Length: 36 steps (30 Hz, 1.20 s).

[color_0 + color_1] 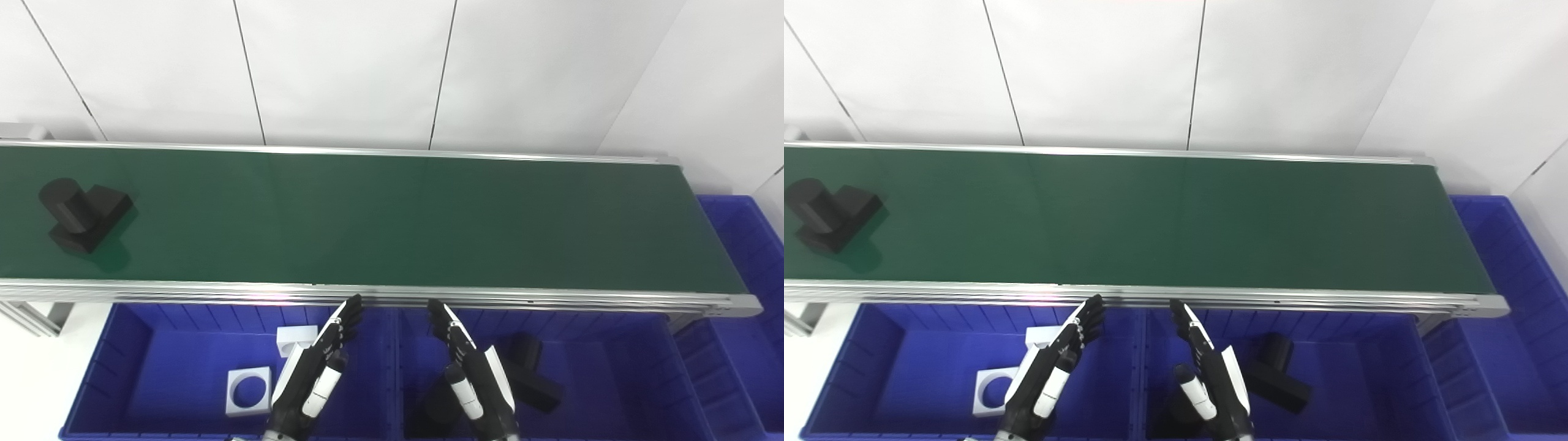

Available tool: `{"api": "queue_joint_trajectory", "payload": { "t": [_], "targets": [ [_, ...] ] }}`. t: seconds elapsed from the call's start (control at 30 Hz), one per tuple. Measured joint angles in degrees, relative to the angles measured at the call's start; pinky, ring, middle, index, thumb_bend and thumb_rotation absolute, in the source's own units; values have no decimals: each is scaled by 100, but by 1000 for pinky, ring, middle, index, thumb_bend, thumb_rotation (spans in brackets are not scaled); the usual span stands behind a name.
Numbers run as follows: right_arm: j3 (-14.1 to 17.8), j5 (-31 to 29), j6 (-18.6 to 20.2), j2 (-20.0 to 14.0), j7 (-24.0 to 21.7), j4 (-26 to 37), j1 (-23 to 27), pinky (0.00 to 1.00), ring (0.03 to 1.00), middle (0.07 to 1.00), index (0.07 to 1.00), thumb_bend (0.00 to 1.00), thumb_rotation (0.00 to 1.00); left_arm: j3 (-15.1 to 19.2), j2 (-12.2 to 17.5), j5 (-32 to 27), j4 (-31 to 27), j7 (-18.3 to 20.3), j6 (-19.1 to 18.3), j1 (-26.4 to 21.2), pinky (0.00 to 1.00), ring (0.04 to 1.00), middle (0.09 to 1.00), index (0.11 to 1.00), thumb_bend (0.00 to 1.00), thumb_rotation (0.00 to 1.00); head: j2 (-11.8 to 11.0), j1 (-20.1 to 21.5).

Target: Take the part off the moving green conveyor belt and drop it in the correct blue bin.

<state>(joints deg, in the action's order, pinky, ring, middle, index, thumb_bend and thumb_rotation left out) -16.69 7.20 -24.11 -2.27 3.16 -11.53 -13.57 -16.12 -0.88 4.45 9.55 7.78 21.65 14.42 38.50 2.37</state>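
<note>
Left eye view: the left hand and right hand hover at bottom centre, fingers straight and apart, holding nothing. The black part lies on the green conveyor belt at far left. Below, the left blue bin holds white pieces — the middle bin black ones.
</note>
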Motion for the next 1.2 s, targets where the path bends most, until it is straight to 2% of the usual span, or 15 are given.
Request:
{"api": "queue_joint_trajectory", "payload": {
  "t": [0.03,0.1,0.17,0.3,0.53,0.77,0.93,1.2],
  "targets": [
    [-2,-8,0,-5,0,-30,-5,914,929,939,941,796,1000,-1,0,5,23,-1,23,2,924,937,938,937,676,962,-104,-96],
    [-9,-24,0,-26,0,-52,-9,913,928,940,943,798,1000,-4,-4,9,99,-12,90,-1,920,935,936,933,671,953,-132,-114],
    [-9,-70,0,-49,0,-81,-6,920,928,945,947,809,1000,-10,-10,24,217,-26,146,-20,916,933,933,930,672,940,-403,-298],
    [-11,-140,0,-125,-24,-241,1,950,938,949,947,833,1000,-48,-37,115,424,-81,274,-48,907,932,927,920,697,931,-571,-360],
    [0,-214,0,-200,-111,-276,1,956,947,948,946,820,1000,-96,-121,133,570,-214,281,-139,893,921,916,905,663,892,-668,-431],
    [-3,-253,0,-204,-117,-312,14,958,946,949,944,824,1000,-112,-122,133,571,-274,281,-138,894,919,914,904,695,897,-659,-448],
    [-9,-243,0,-205,-105,-400,35,942,932,946,947,827,1000,-137,-122,190,654,-308,283,-148,883,915,910,902,716,900,-809,-519],
    [-6,-258,0,-232,-108,-497,83,948,942,954,953,824,1000,-201,-123,203,804,-431,284,-210,867,903,898,889,668,887,-984,-834]
  ]
}}
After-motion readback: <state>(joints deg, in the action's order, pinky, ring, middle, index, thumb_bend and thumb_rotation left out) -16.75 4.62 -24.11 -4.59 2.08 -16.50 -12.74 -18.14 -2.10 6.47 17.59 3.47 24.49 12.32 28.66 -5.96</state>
